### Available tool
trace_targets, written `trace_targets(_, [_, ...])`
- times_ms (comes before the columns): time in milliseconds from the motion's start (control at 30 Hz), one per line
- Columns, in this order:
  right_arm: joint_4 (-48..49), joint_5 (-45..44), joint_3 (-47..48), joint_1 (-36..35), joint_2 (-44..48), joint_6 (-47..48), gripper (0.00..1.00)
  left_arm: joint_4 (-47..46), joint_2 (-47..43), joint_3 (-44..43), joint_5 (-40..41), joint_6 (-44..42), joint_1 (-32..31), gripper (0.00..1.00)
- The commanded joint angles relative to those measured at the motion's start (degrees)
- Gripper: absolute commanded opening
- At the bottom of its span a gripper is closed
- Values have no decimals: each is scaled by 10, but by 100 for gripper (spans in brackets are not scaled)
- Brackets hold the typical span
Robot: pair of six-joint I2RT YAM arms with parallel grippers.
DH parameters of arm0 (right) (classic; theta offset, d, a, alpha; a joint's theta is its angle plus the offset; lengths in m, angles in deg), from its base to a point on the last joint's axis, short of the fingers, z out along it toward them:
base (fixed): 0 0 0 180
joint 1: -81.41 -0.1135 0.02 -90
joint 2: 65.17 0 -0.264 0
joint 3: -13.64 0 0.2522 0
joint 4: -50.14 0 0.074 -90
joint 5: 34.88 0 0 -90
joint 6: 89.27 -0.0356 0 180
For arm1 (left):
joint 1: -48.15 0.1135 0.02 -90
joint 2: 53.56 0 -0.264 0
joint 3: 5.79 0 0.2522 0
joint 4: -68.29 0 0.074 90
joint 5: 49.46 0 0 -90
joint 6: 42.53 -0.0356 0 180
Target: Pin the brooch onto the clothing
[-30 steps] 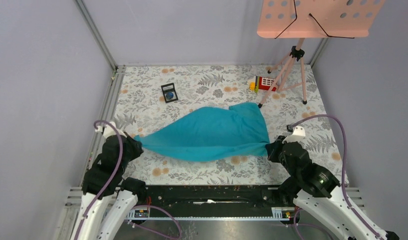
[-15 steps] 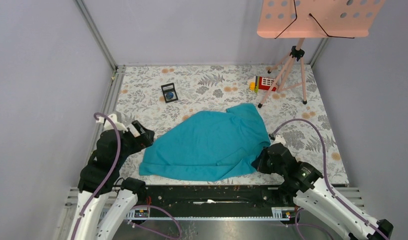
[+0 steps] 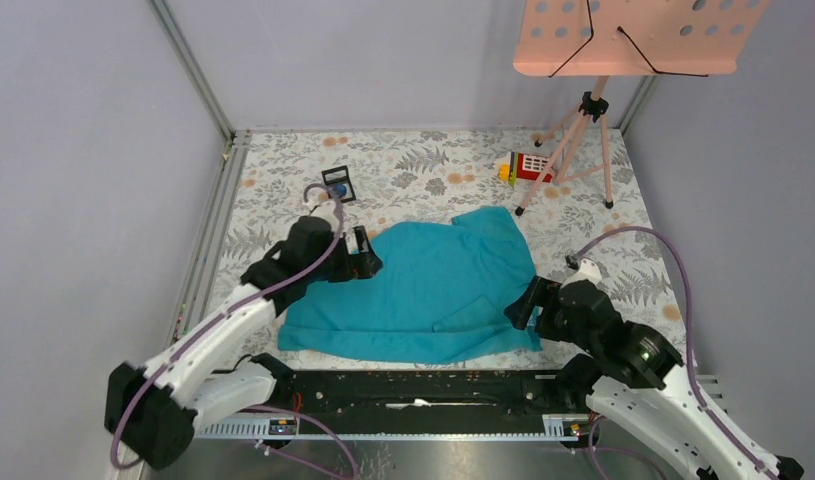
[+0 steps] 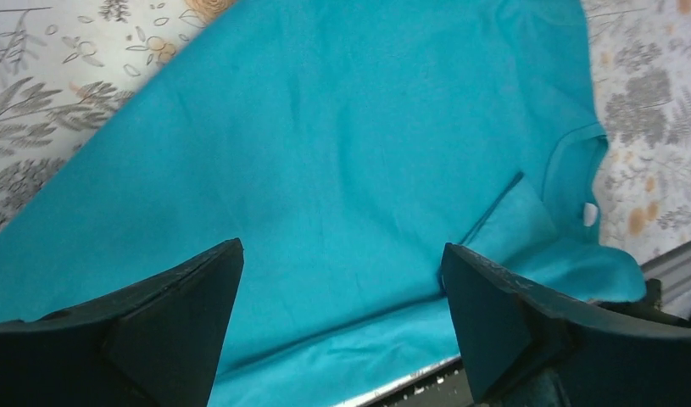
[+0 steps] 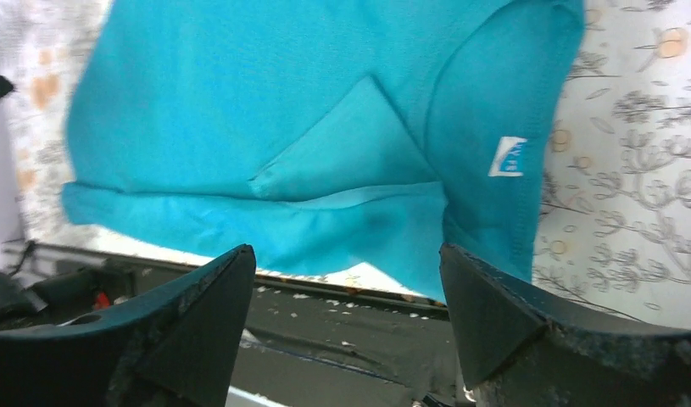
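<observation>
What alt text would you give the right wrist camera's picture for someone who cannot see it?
A teal T-shirt lies rumpled on a floral tablecloth, its white neck label showing; the right gripper hangs open over its edge.

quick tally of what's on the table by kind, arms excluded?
T-shirt, teal: 1
Brooch, small blue disc in the frame: 1
Black square frame: 1
Toy, red and yellow: 1
Music stand, pink: 1
Total: 5
</observation>
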State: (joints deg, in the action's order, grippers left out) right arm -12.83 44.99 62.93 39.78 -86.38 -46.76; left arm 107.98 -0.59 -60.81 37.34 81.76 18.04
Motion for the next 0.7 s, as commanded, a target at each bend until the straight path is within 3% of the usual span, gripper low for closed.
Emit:
trace_targets(0, [-19,-88,34,-2,-84,8,88,-112,111,-65,28,-35,-16,96])
trace_targets(133, [29,-142,41,34,-167,27,97,-94,245,-154,95,-72,-20,99])
trace_targets(233, [102,-99,24,109,-211,55,97,-70,343,-230,123,-95,-19,99])
trace_targets(400, [211,32,4,230,-303,73,90,-55,453,-296,127,-123,-15,99])
trace_targets(667, [266,42,41,273,-463,92,77,-56,514,-307,117,-127,3,99])
